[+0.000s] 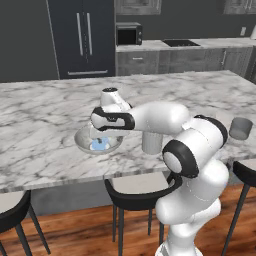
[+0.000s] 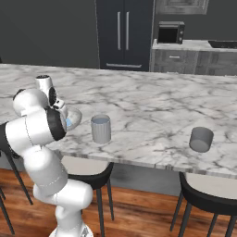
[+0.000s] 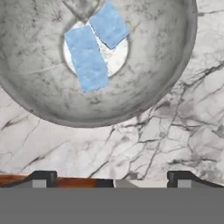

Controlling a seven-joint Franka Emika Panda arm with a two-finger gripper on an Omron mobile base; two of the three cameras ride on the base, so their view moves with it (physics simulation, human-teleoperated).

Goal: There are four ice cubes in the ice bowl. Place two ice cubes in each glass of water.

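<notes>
marble counter [image 1: 45,107], microwave [image 1: 129,34], stools [image 2: 208,196]

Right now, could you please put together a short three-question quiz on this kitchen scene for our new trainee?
1. True or false: the claw holds an ice cube.
2. How many ice cubes show in the ice bowl in the hand view?
3. Which tumbler stands closer to the bowl: A) the near tumbler, B) the far tumbler?

Key: 1. False; its jaws stand open and bare above the bowl. 2. Two, lying side by side at the bottom. 3. A.
</notes>
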